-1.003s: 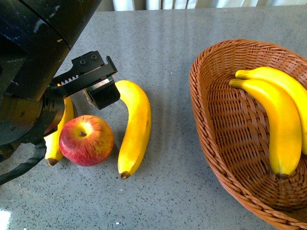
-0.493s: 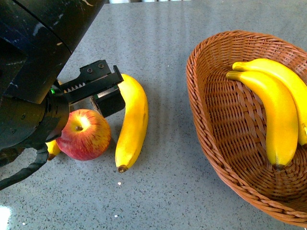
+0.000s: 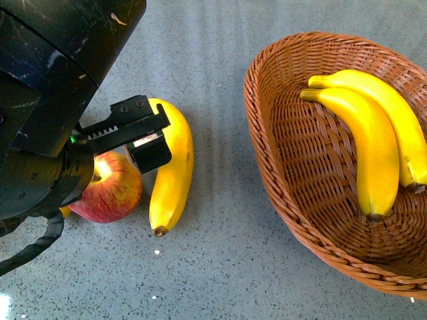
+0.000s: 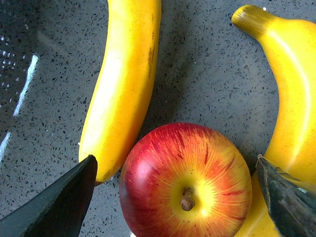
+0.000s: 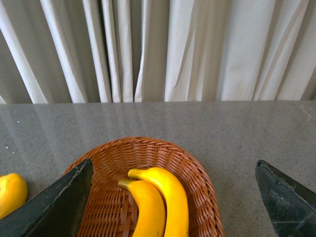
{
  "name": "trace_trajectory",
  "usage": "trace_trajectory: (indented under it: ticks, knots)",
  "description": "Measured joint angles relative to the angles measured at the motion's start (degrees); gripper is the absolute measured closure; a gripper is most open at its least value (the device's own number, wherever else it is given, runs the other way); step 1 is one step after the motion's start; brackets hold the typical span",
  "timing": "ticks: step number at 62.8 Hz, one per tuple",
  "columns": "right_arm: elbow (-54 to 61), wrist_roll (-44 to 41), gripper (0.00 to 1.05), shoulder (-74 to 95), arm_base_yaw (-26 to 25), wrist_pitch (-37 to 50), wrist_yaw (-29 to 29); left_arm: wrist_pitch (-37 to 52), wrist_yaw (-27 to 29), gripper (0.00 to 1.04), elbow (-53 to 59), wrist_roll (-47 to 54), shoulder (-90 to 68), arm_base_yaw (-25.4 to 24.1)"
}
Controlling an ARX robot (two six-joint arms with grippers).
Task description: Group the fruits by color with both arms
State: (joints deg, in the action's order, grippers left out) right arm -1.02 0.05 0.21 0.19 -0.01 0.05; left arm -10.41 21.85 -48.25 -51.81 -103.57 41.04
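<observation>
I log: two yellow bananas [image 3: 370, 147] in woven brown basket [image 3: 267, 133]; red apple [image 3: 110, 193], two loose bananas [image 4: 118, 89] unsorted; left tool [image 4: 173, 202] spread astride apple, right tool [image 5: 175, 200] spread, empty.

Oval brown woven wicker basket [image 3: 287, 160] on grey speckled stone tabletop [image 3: 220, 267]; pleated white curtains [image 5: 197, 49] behind.

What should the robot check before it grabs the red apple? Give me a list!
1. Left gripper open: ok.
2. Apple lined up between the jaws: ok.
3. Room beside the apple: not ok, a banana and a second banana crowd both sides.
4. Basket holds only yellow: ok, its two bananas.
5. Right gripper open, empty: ok.
6. Spot for red fruit: cannot tell, none in view.
</observation>
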Motion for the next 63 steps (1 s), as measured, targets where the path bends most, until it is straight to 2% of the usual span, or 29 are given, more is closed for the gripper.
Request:
trace_trajectory:
  ticks: [32, 38, 44, 63]
  knots:
    - [0.0, 0.0, 0.09, 0.0, 0.0, 0.0, 0.0, 0.0, 0.5, 0.09, 0.0, 1.5, -1.6, 0.7]
    - [0.0, 0.0, 0.09, 0.0, 0.0, 0.0, 0.0, 0.0, 0.5, 0.23, 0.0, 1.7, -1.6, 0.7]
    - [0.0, 0.0, 0.09, 0.0, 0.0, 0.0, 0.0, -0.1, 0.7, 0.33, 0.0, 1.7, -1.6, 0.7]
    - [0.0, 0.0, 0.09, 0.0, 0.0, 0.0, 0.0, -0.1, 0.2, 0.38, 0.0, 2.1, -1.1, 0.7]
